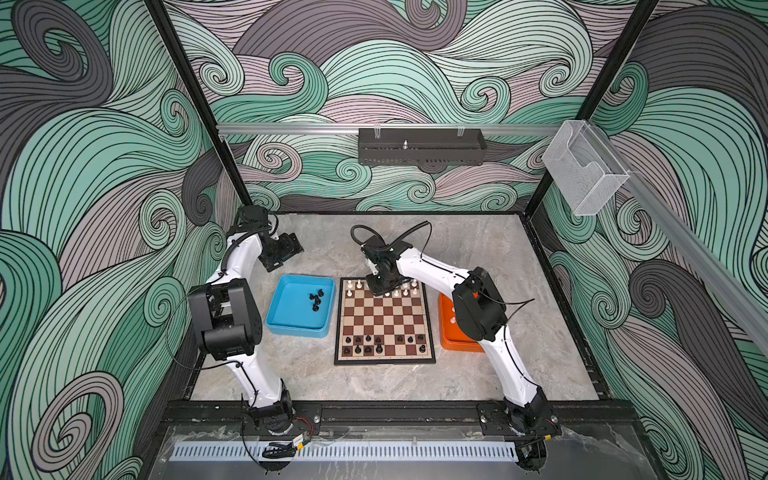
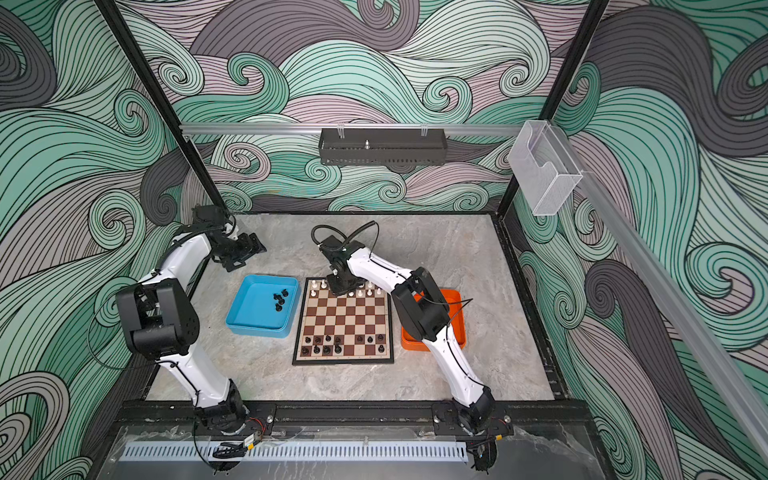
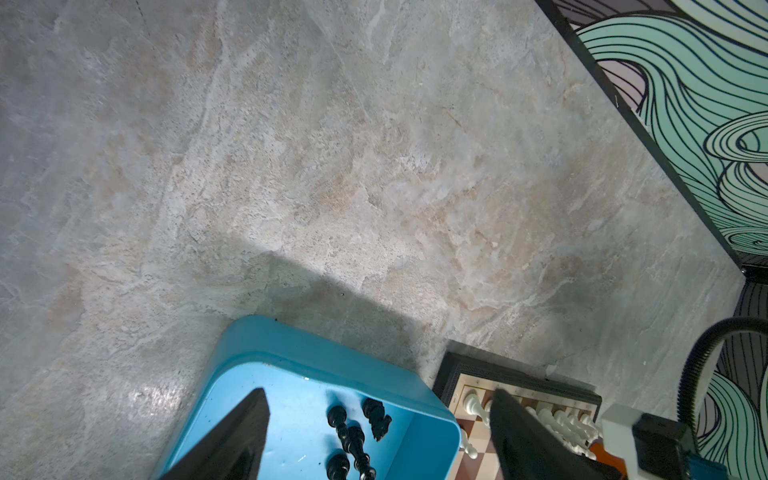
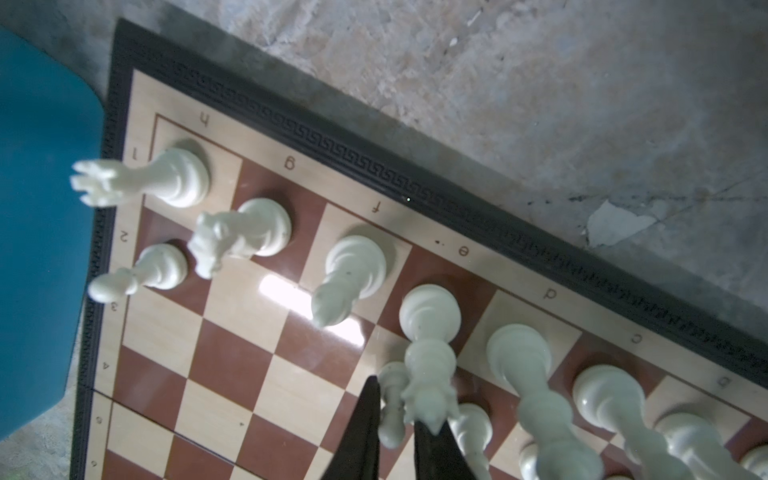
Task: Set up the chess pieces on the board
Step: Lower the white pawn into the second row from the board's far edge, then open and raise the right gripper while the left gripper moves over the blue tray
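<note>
The desk (image 1: 478, 257) is a matt, grey-beige slab veined like stone. At its middle lies the board (image 1: 384, 320), flat and square, with glossy brown and cream squares inside a cream margin and a black frame moulded in a Greek-key pattern. Just left of the board sits a blue tray (image 1: 291, 320) of smooth plastic with rounded corners. Just right of the board, an orange tray (image 1: 446, 336) of the same shape is half hidden under the right arm (image 1: 432, 266). The left hand (image 3: 379, 399) hangs off the blue tray's far left corner, fingers spread wide and holding nothing. The right hand (image 4: 395, 400) points down over the board's far rows, its fingers pinched almost together on the head of a white pawn (image 4: 392, 374) whose base sits on the second row. Glossy white chess pieces (image 1: 405, 292) on round bases fill most of those far rows: a rook (image 4: 178, 178) in the corner, then a knight (image 4: 245, 232) and a bishop (image 4: 353, 270). Black chess pieces (image 1: 368, 350) stand with gaps on the board's two near rows, and loose black pieces (image 1: 316, 297) lie heaped in the blue tray. The margin carries small brown print: g, f, e, d, c along the far edge and 1 to 4 down the side.
</note>
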`<action>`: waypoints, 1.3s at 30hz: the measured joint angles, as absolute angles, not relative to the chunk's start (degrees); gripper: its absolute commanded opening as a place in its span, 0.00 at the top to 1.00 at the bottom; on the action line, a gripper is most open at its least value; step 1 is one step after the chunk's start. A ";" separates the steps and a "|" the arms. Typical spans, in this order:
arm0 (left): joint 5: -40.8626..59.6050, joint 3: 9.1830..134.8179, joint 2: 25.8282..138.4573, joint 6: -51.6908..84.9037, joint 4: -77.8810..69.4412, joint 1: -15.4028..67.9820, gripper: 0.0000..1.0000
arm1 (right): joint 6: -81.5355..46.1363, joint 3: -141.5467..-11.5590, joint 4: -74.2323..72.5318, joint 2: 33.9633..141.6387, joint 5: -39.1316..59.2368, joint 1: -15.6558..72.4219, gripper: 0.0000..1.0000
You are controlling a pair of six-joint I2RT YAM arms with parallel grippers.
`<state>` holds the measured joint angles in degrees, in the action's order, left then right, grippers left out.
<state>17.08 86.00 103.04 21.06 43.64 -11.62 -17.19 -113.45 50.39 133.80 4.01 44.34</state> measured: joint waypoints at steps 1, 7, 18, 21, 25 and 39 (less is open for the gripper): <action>17.08 86.00 103.04 21.06 43.66 -11.62 0.15 | -17.23 -113.45 50.41 133.80 3.99 44.34 0.80; 17.08 86.00 103.04 21.06 43.66 -11.62 0.15 | -17.23 -113.45 50.41 133.64 3.97 44.34 0.76; 16.49 86.00 103.04 21.17 43.66 -11.62 0.13 | -17.32 -112.77 50.63 126.10 3.95 44.40 0.72; 15.68 86.00 103.04 21.54 43.70 -11.62 0.13 | -17.28 -112.51 50.52 121.86 3.90 44.40 0.72; 15.35 85.93 103.04 22.46 43.68 -11.62 0.13 | -17.12 -110.26 50.22 116.03 3.55 44.38 0.70; 5.74 75.75 97.76 25.58 45.04 -2.76 0.17 | -16.40 -83.31 42.72 98.37 4.78 35.05 0.19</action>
<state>5.74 75.75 97.76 25.58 45.04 -2.76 -16.40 -83.31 42.72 98.37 4.78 35.05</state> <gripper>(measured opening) 0.845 0.695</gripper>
